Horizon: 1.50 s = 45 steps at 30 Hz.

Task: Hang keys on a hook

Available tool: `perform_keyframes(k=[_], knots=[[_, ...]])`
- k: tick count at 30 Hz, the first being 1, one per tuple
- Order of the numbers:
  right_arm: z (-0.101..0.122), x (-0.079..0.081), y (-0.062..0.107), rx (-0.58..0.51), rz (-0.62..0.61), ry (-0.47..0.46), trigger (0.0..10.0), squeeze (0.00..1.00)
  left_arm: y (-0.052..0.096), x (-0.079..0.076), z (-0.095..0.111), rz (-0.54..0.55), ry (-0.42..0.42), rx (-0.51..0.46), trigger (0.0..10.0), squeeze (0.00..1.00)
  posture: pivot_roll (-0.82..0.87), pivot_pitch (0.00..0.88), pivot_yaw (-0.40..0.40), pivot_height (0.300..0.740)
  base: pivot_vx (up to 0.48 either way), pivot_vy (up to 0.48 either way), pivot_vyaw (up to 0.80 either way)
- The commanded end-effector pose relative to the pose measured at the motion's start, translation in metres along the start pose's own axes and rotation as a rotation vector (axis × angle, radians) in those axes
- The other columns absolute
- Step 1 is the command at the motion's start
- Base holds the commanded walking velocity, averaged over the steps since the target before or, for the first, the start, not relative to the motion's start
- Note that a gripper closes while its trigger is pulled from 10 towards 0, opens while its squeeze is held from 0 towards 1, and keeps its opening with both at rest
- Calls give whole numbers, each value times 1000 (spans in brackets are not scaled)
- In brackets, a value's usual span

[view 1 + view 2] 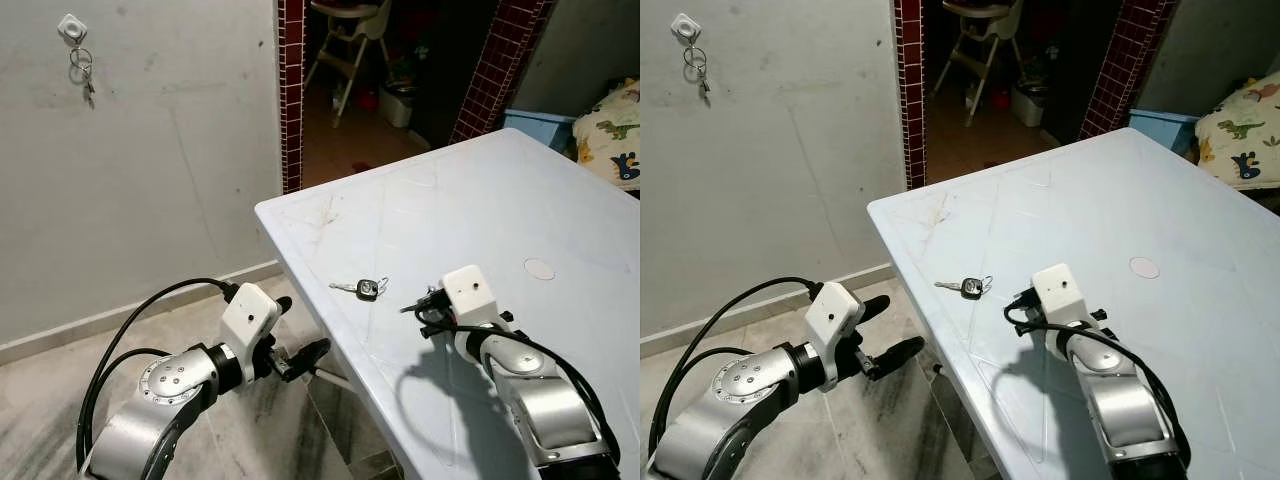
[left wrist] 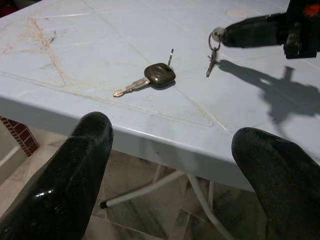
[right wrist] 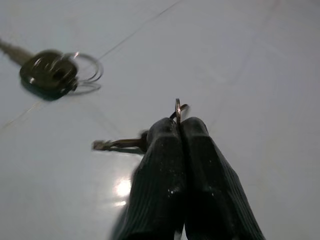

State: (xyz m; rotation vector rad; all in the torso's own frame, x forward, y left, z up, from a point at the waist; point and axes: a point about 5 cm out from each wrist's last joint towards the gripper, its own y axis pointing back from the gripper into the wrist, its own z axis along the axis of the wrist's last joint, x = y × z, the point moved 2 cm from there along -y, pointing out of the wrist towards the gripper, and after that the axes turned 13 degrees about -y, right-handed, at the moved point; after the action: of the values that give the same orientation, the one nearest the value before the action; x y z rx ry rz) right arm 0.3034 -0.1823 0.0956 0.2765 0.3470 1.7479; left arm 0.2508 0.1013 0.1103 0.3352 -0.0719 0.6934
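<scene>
This is a lived-in home, an entry or side room by the look of it: a plain grey plastered wall carries a small white hook with keys dangling from it, and the floor is pale marble-patterned tile. A doorway framed in dark red tile opens onto a dim room where a child's high chair stands. A white plastic table fills the foreground, with a blue plastic tub and a dinosaur-print pillow behind it.
</scene>
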Motion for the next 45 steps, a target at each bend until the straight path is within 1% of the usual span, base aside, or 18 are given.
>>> perform_keyframes(k=[1, 3, 8, 9, 10, 11, 12, 13, 14, 15, 16, 17, 23, 25, 29, 34, 39, 45], knots=[[20, -6, 3, -106, -38, -36, 0, 0, -2, 3, 3, 13, -15, -4, 10000, 0, 137, 0, -33, 740, 0, 0, 0], [31, -8, 4, -171, -56, -86, 0, 0, -4, 7, 4, 50, -36, -5, 10000, 0, 137, 0, -33, 740, 0, 0, 0], [50, 1, 7, -270, -20, -111, 0, 0, -7, 11, 8, 68, -37, -22, 10000, 0, 134, 0, -30, 740, 0, 0, 0], [56, 5, 8, -298, 5, -113, 2196, 0, -7, 13, 9, 74, -41, -25, 10000, 0, 134, 0, -30, 740, 0, 0, 0], [58, 7, 9, -308, 17, -109, 2196, 0, -8, 13, 9, 79, -42, -27, 10000, 0, 134, 0, -30, 740, 0, 0, 0], [61, 10, 10, -327, 34, -106, 3686, 0, -8, 15, 11, 93, -45, -32, 10000, 0, 135, 0, -31, 740, 0, 0, 0], [63, 12, 11, -342, 44, -113, 4353, 0, -9, 17, 12, 108, -47, -34, 10000, 0, 136, 0, -32, 740, 0, 0, 0], [64, 13, 11, -350, 54, -117, 7137, 0, -9, 18, 12, 120, -46, -35, 10000, 0, 136, 0, -32, 740, 0, 0, 0], [65, 14, 11, -354, 60, -119, 7137, 0, -9, 19, 13, 127, -45, -36, 10000, 0, 136, 0, -32, 740, 0, 0, 0], [67, 16, 12, -365, 64, -112, 9020, 0, -10, 21, 13, 143, -47, -40, 10000, 0, 137, 0, -33, 740, 0, 0, 0], [67, 16, 12, -365, 64, -112, 9020, 0, -10, 21, 13, 143, -47, -40, 10000, 0, 137, 0, -33, 740, 0, 0, 0], [70, 19, 13, -384, 77, -125, 10000, 0, -11, 26, 14, 204, -66, -44, 10000, 0, 137, 0, -33, 740, 0, 0, 0], [80, 27, 18, -434, 78, -148, 10000, 0, -6, 43, 17, 385, -84, -48, 10000, 0, 137, 0, -36, 740, 0, 0, 0], [79, 32, 21, -444, 68, -165, 10000, 0, 0, 46, 22, 461, -98, -76, 10000, 0, 137, 0, -37, 740, 0, 0, 0], [83, 42, 27, -468, 85, -174, 10000, 0, 2, 44, 23, 489, -124, -81, 10000, 0, 140, 0, -38, 740, 0, 0, 0], [84, 49, 32, -484, 97, -189, 10000, 0, 7, 48, 22, 539, -122, -75, 10000, 0, 145, 0, -35, 740, 0, 0, 0], [78, 57, 36, -471, 107, -209, 10000, 0, 17, 52, 13, 593, -100, -40, 10000, 0, 149, 0, -37, 740, 0, 0, 0], [75, 61, 35, -457, 108, -193, 10000, 0, 14, 54, 11, 609, -81, -26, 10000, 0, 147, 0, -42, 740, 0, 0, 667]])
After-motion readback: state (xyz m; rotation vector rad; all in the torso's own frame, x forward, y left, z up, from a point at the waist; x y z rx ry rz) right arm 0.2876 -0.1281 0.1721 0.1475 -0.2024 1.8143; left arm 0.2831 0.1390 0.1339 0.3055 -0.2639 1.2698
